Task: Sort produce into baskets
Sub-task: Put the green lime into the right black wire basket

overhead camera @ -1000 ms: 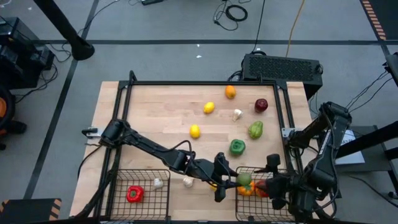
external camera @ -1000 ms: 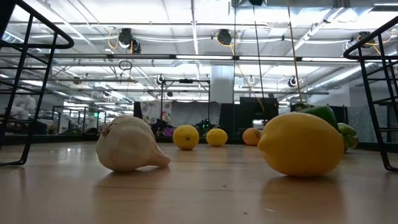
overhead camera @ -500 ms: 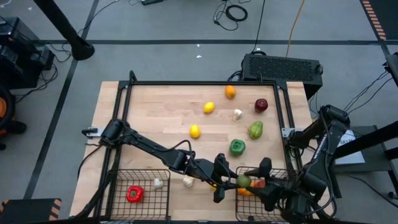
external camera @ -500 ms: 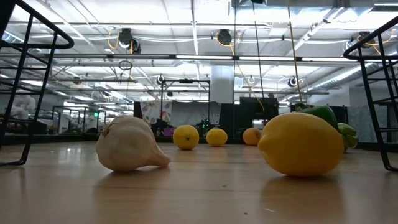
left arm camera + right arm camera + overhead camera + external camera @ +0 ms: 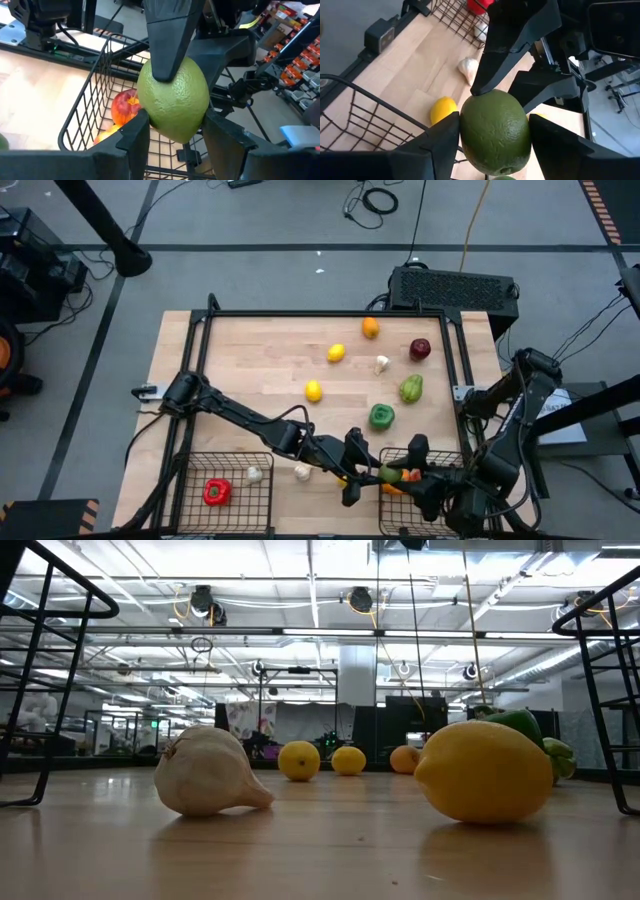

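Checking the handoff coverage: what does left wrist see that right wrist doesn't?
Only the left wrist view shows the right basket with a red apple inside. Only the right wrist view shows a lemon and a garlic bulb on the table, plus the left basket farther off. Both show the green lime gripped between both grippers' fingers, left gripper and right gripper.

Green lime [image 5: 173,100], black mesh, pale wood

The dimpled lime is green; the wire basket [image 5: 90,107] black; an apple [image 5: 125,106] red with yellow; a lemon [image 5: 442,109] yellow; garlic [image 5: 468,68] white; table [image 5: 260,370] light wood.
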`<state>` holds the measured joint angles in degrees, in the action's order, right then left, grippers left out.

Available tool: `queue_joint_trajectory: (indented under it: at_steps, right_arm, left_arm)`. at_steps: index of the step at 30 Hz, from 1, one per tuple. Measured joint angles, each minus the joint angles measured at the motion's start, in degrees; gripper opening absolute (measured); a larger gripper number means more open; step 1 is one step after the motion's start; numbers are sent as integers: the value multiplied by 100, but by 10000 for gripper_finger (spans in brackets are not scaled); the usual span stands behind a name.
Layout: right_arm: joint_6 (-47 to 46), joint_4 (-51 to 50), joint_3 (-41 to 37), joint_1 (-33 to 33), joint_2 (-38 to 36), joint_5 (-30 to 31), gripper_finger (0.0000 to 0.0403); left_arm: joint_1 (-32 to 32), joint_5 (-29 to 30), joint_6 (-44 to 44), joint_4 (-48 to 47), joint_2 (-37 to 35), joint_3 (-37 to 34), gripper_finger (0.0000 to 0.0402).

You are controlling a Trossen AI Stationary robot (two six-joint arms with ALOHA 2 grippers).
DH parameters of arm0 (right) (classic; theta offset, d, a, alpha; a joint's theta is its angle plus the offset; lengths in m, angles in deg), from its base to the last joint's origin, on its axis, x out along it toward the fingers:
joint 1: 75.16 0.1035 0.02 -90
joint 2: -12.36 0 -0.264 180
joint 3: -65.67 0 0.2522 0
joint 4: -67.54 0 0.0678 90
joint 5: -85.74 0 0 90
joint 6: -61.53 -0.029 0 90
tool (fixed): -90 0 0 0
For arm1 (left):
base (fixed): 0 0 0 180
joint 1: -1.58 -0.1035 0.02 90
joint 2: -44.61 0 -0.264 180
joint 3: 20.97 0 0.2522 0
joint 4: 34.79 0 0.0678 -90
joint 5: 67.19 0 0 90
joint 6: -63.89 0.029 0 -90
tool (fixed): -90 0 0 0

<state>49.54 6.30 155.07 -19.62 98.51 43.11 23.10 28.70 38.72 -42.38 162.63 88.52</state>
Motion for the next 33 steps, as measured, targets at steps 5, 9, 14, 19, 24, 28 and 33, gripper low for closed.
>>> queue_joint_trajectory:
  at_steps: [5,9,14,19,24,28,33]
  right_arm:
    - [-24,1,2,-41,-4,-104,214]
    - [-37,-7,4,-41,-4,-109,199]
    - [-87,-49,2,38,-4,-91,191]
    - [-329,-163,2,46,-9,-190,192]
    - [-458,-238,2,49,-31,-400,193]
    - [-854,-285,2,52,-35,-979,193]
    - [-2303,-980,2,84,-39,-2438,193]
  left_arm:
    - [-2,-9,24,-2,0,-4,173]
    - [-9,-7,116,-7,0,-4,173]
    - [-42,-11,146,-76,0,-4,187]
    - [-57,66,166,-46,-2,9,244]
    - [-68,79,179,-100,-9,9,295]
    - [-110,81,184,-551,-154,9,309]
    - [-100,585,200,-1298,-455,11,310]
